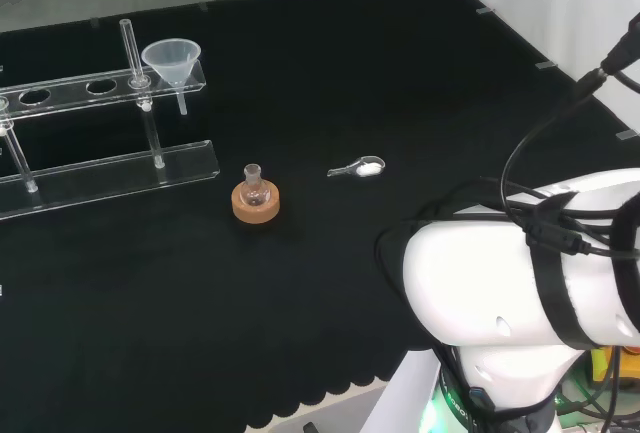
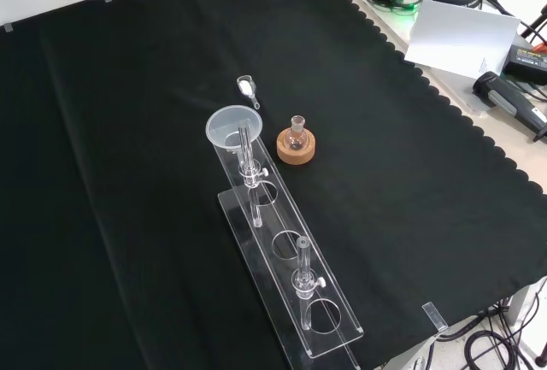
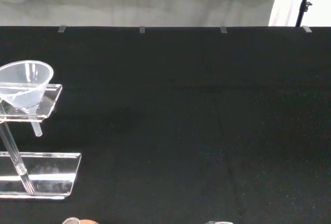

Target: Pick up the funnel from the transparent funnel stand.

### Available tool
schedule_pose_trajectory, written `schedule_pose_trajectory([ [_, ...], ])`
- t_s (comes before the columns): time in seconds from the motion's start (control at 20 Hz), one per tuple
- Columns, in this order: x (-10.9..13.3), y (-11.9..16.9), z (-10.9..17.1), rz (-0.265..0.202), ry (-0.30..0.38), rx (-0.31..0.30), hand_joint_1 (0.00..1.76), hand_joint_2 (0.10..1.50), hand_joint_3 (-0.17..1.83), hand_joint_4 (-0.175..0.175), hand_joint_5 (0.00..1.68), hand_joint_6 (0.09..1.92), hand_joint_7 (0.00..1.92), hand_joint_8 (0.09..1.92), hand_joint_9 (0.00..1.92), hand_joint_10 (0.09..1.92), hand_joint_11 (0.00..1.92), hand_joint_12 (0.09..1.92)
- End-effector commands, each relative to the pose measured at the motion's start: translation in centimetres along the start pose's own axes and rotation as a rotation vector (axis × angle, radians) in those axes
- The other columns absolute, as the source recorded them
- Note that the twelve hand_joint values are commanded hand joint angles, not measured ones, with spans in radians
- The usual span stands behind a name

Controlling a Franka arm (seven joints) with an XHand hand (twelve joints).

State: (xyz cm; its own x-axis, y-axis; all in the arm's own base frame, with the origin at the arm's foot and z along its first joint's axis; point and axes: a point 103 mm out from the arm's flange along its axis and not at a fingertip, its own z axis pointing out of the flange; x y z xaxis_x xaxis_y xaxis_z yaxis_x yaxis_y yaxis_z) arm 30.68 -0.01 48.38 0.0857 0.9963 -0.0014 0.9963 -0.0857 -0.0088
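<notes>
A clear funnel (image 1: 172, 61) sits in the end hole of a transparent funnel stand (image 1: 100, 168), its stem hanging down through the top shelf. In the front view the funnel (image 2: 232, 127) is at the stand's far end, and the stand (image 2: 286, 272) runs toward the camera. The wrist view has the funnel (image 3: 25, 85) seated on the stand's shelf (image 3: 49, 102), some way off across the cloth. The arm's white links (image 1: 520, 283) fill the head view's lower right.
A small round flask on a cork ring (image 1: 256, 196) stands near the stand's end, also the flask on its ring (image 2: 296, 143) in the front view. A small clear scoop with white powder (image 1: 358, 167) lies beyond it. Cables and tools (image 2: 513, 88) lie off the cloth's edge.
</notes>
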Motion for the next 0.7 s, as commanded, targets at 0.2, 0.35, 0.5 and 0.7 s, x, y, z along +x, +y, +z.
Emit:
schedule_pose_trajectory([
  [0.2, -0.1, 0.9, 0.4, -0.017, -0.009, -0.008, 0.20, 0.55, 0.15, 0.095, 0.00, 0.09, 0.00, 0.09, 0.00, 0.09, 0.00, 0.15],
  [0.35, -0.1, 1.6, 0.8, -0.037, -0.004, -0.012, 0.20, 0.57, 0.11, 0.093, 0.00, 0.09, 0.00, 0.09, 0.00, 0.09, 0.00, 0.12],
  [0.5, 0.1, 2.4, 1.2, -0.062, 0.011, -0.018, 0.20, 0.57, 0.10, 0.091, 0.00, 0.09, 0.00, 0.09, 0.00, 0.09, 0.00, 0.11],
  [0.7, 1.0, 3.8, 2.0, -0.112, 0.028, -0.018, 0.22, 0.57, 0.10, 0.084, 0.00, 0.09, 0.00, 0.09, 0.00, 0.09, 0.00, 0.11],
])
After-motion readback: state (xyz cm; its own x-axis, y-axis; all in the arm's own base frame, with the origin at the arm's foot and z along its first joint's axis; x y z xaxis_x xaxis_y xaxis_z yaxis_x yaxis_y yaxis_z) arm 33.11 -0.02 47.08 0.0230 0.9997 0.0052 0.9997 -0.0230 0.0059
